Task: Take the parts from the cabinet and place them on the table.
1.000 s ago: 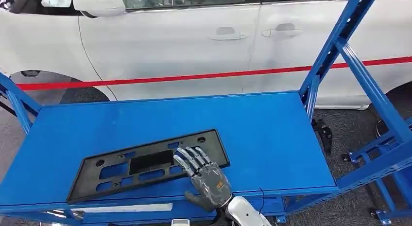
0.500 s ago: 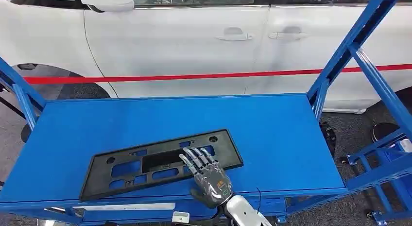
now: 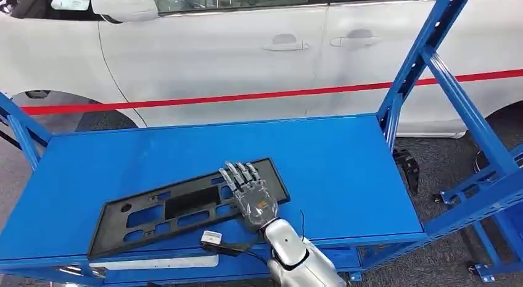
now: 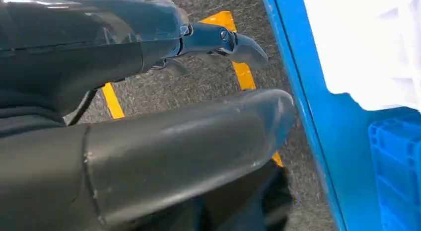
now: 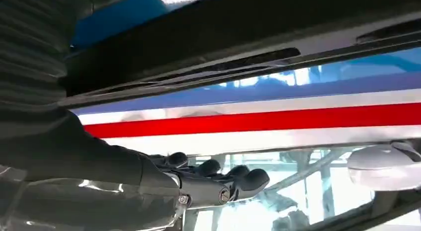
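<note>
Flat, black part (image 3: 179, 208) beneath right hand (image 3: 251, 198)

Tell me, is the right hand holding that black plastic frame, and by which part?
Cannot tell: the right hand lies flat over the black frame near its right end, fingers extended; no grip underneath is visible.

Head camera looks down from high across the blue desk (image 3: 345, 170) toward the white car (image 3: 247, 58). Right wrist camera hugs the desk's black part (image 5: 248, 37), sharing that car (image 5: 278, 136). Left wrist camera faces the floor (image 4: 208, 92).
</note>
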Tool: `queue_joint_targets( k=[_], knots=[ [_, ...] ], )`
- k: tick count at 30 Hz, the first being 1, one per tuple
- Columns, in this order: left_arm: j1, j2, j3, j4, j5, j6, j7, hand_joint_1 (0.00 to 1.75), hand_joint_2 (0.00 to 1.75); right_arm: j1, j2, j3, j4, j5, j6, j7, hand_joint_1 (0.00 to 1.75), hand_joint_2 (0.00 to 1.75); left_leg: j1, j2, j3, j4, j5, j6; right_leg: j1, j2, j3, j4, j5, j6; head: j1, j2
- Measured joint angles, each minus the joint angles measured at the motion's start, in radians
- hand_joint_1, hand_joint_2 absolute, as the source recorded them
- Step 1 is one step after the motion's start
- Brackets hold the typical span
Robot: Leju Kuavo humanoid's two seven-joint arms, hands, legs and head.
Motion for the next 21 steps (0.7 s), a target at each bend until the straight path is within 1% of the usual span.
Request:
queue_joint_targets(
  k=[1,2,3,4,5,7,8,9,10,11,12,13,14,15,16,17,18,19,20,21],
  knots=[
    [0.0,0.0,-0.002,0.0,0.0,0.0,0.0,0.0,0.0,-0.008,0.006,0.0,0.012,0.0,0.0,0.003,1.24,1.75,0.0,0.0,0.034,-0.071,0.042,0.002,0.0,0.001,0.002,0.001,-0.001,0.001,0.0,0.0],
    [-0.001,0.0,-0.003,0.0,0.0,0.0,0.0,0.0,0.0,-0.016,0.012,0.0,0.023,0.001,0.0,0.004,1.75,1.75,0.0,0.0,0.084,-0.171,0.091,0.005,0.0,0.002,0.005,0.002,-0.002,0.002,0.0,0.0],
    [-0.001,0.0,-0.003,0.0,0.0,0.0,0.0,0.0,0.0,-0.021,0.016,0.0,0.032,0.003,0.002,0.004,1.75,1.75,0.0,0.001,0.128,-0.259,0.121,0.01,0.0,0.003,0.006,0.003,-0.004,0.005,0.0,0.0],
    [-0.004,0.0,-0.004,0.0,0.0,0.0,0.0,0.0,0.0,-0.026,0.02,0.0,0.042,0.002,0.007,0.004,1.75,1.75,-0.005,0.001,0.137,-0.285,0.104,0.017,0.007,0.003,0.004,0.006,-0.006,0.01,0.0,0.0],
    [-0.005,0.0,-0.005,0.0,-0.001,-0.001,0.0,0.0,0.0,-0.032,0.023,0.0,0.054,-0.003,0.016,0.001,1.75,1.75,-0.008,-0.001,0.136,-0.286,0.111,0.024,0.007,0.005,0.001,0.006,-0.004,0.015,0.002,0.0],
    [-0.004,0.0,-0.005,0.0,-0.001,-0.005,0.0,0.0,0.0,-0.045,0.033,0.0,0.076,-0.023,0.036,-0.015,1.75,1.75,-0.011,-0.001,0.133,-0.284,0.112,0.032,0.005,0.005,0.001,0.002,0.0,0.024,0.001,0.0],
    [-0.004,-0.002,-0.005,0.0,-0.001,-0.005,0.0,0.0,0.0,-0.049,0.037,0.0,0.083,-0.031,0.039,-0.024,1.75,1.75,-0.004,0.0,0.134,-0.292,0.118,0.041,0.009,0.006,0.001,0.002,-0.001,0.031,0.001,0.0],
    [-0.005,-0.006,-0.005,0.0,0.0,-0.005,0.0,0.0,0.0,-0.05,0.038,0.0,0.09,-0.036,0.038,-0.029,1.75,1.75,0.001,0.004,0.137,-0.297,0.124,0.049,0.005,0.004,-0.003,0.019,-0.01,0.038,0.001,0.0],
    [-0.006,-0.006,-0.005,0.0,0.0,-0.005,0.001,0.0,0.0,-0.05,0.038,0.0,0.095,-0.042,0.035,-0.035,1.75,1.75,0.001,0.003,0.135,-0.298,0.126,0.056,0.005,0.004,-0.021,0.056,-0.041,0.043,0.005,0.0],
    [-0.006,-0.006,-0.005,0.0,0.001,-0.004,0.003,0.0,0.0,-0.048,0.037,0.0,0.1,-0.047,0.03,-0.04,1.75,1.75,0.001,0.003,0.132,-0.298,0.126,0.058,0.003,0.004,-0.054,0.122,-0.082,0.046,0.01,0.0],
    [-0.005,-0.006,-0.005,0.0,0.002,-0.003,0.004,0.0,0.0,-0.046,0.036,0.0,0.103,-0.051,0.024,-0.041,1.75,1.75,0.0,0.003,0.129,-0.297,0.127,0.059,0.001,0.004,-0.095,0.206,-0.124,0.048,0.01,0.0],
    [-0.004,-0.006,-0.005,0.0,0.002,-0.003,0.006,0.0,0.0,-0.043,0.033,0.0,0.105,-0.056,0.019,-0.045,1.75,1.75,-0.001,0.003,0.126,-0.297,0.127,0.059,-0.001,0.004,-0.134,0.285,-0.152,0.051,0.01,0.0],
    [-0.002,-0.006,-0.005,0.0,0.003,-0.003,0.007,0.0,0.0,-0.041,0.031,0.0,0.105,-0.056,0.017,-0.047,1.75,1.75,-0.001,0.003,0.126,-0.296,0.127,0.059,-0.002,0.003,-0.152,0.318,-0.153,0.052,0.01,0.0],
    [-0.002,-0.006,-0.005,0.0,0.003,-0.003,0.008,0.0,0.0,-0.04,0.028,0.0,0.105,-0.058,0.015,-0.05,1.75,1.75,-0.001,0.003,0.128,-0.296,0.127,0.059,-0.003,0.003,-0.143,0.301,-0.129,0.052,0.01,0.0],
    [-0.002,-0.006,-0.005,0.0,0.003,-0.003,0.008,0.0,0.0,-0.039,0.027,0.0,0.105,-0.059,0.017,-0.05,1.75,1.75,0.0,0.002,0.13,-0.294,0.125,0.057,-0.003,0.003,-0.113,0.24,-0.086,0.05,0.01,0.0],
    [-0.002,-0.006,-0.005,0.0,0.003,-0.003,0.008,0.0,0.0,-0.034,0.025,0.0,0.107,-0.06,0.02,-0.05,1.75,1.75,0.0,0.0,0.131,-0.293,0.124,0.054,-0.004,0.002,-0.07,0.153,-0.04,0.047,0.011,0.0],
    [-0.002,-0.007,-0.005,0.0,0.003,-0.003,0.008,0.0,0.0,-0.03,0.022,0.001,0.108,-0.06,0.019,-0.051,1.75,1.75,0.0,-0.002,0.132,-0.291,0.122,0.051,-0.003,0.001,-0.02,0.052,0.002,0.041,0.013,0.0],
    [-0.002,-0.008,-0.005,0.0,0.003,-0.003,0.008,0.0,0.0,-0.031,0.021,0.002,0.108,-0.059,0.018,-0.053,1.75,1.75,-0.004,-0.002,0.13,-0.289,0.12,0.047,0.0,0.001,-0.004,0.014,-0.01,0.036,0.014,0.0],
    [-0.002,-0.008,-0.005,0.0,0.003,-0.003,0.008,0.0,0.0,-0.033,0.022,0.003,0.108,-0.059,0.018,-0.054,1.75,1.75,-0.007,-0.003,0.126,-0.285,0.118,0.04,0.002,0.002,-0.008,0.01,-0.004,0.032,0.013,0.0],
    [-0.003,-0.008,-0.005,0.0,0.003,-0.003,0.008,0.0,0.0,-0.033,0.022,0.004,0.107,-0.059,0.018,-0.054,1.75,1.75,-0.007,-0.003,0.126,-0.286,0.12,0.033,0.002,0.002,-0.01,0.012,-0.005,0.029,0.011,0.0]
  ],
)
